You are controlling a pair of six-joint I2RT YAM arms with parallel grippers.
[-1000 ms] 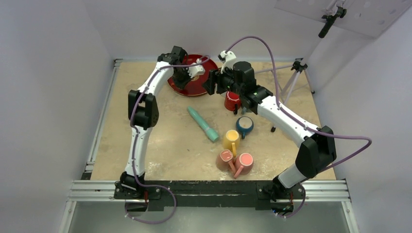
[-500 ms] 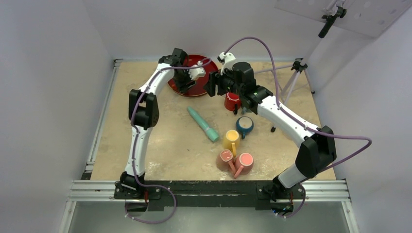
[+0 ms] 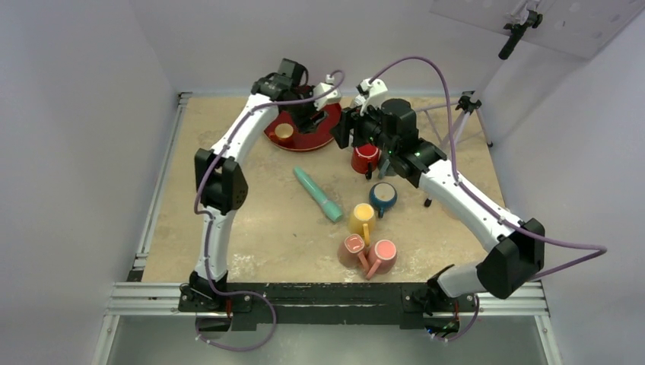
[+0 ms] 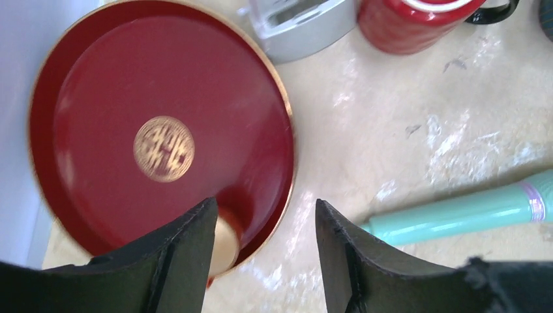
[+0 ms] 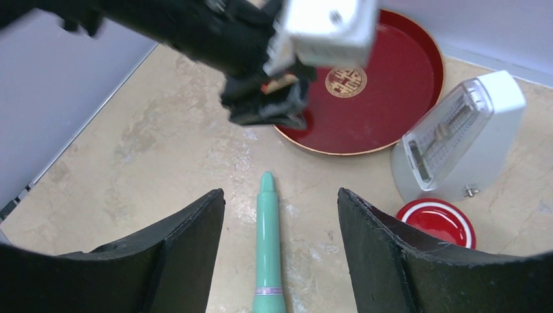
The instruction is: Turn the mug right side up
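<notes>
Mug [image 5: 435, 223], the red one, looks base-up. It stands past the teal pen [image 5: 268, 248], just beside a white metronome [image 5: 456, 134]. The right gripper [image 5: 280, 215] hangs behind the pen, off to the mug's side, jaws wide and empty. Beside it, the left gripper [image 4: 264, 215], also spread and empty, hovers at the red plate [image 4: 98, 78]. A crowded reach might topple the metronome or shove the mug.
</notes>
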